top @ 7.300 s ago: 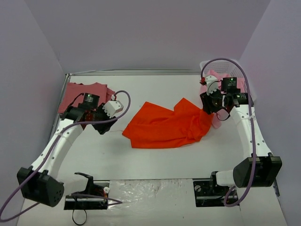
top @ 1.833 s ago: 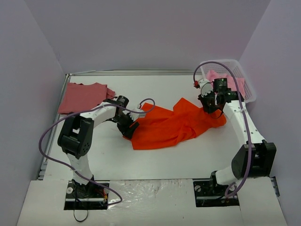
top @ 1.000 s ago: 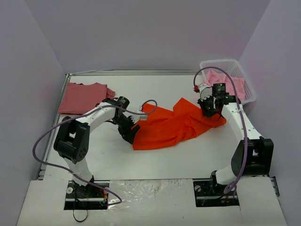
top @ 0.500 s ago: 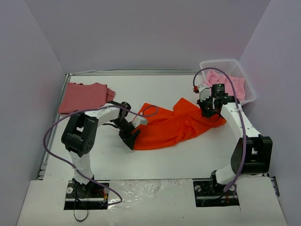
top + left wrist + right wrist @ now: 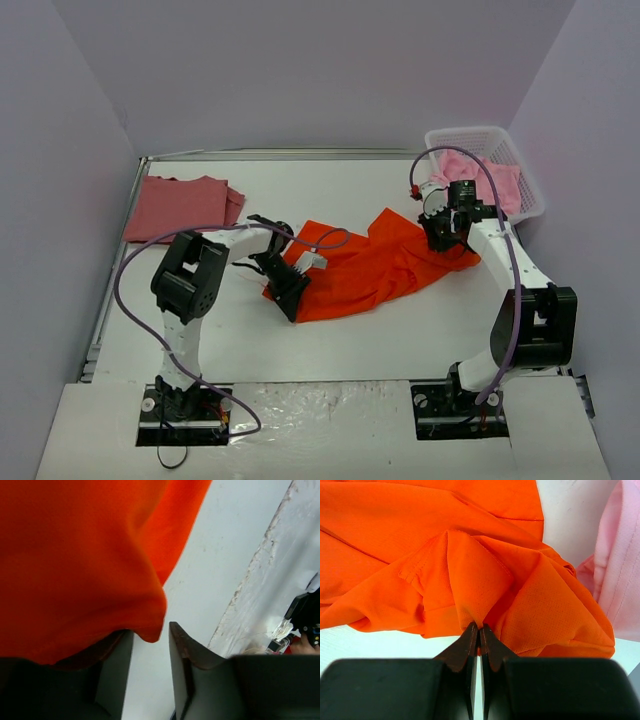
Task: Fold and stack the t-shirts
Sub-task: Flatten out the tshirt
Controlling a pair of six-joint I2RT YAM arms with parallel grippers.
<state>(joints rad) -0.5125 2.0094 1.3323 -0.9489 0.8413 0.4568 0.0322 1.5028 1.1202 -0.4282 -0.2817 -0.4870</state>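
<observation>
While the orange-red t-shirt point(image 5: 370, 270) lies spread and rumpled across the middle of the white table point(image 5: 400, 340), both arms are at its ends.

Right gripper point(image 5: 445, 235): at the shirt's far right end. Its jaws are pressed together on a raised fold of the orange cloth. In the right wrist view the fold peaks up straight into the fingertips, with creased layers falling away on both sides.

Left gripper point(image 5: 150, 642): low at the shirt's near left corner. Its jaws stand apart, with bare table showing in the gap between them. The hem drapes over one finger point(image 5: 112, 670) and a rounded corner of cloth dips into the top of the gap. The other finger point(image 5: 182, 655) is clear of the cloth, so nothing is pinched.

Dusty rose-red t-shirt point(image 5: 180, 205): flat at the far left of the table, well apart from the orange one.

Light pink t-shirts point(image 5: 490, 178): bunched in the white lattice basket point(image 5: 475, 131) at the far right corner. One pink edge hangs just beside the orange shirt's right end; I cannot tell whether they touch.
</observation>
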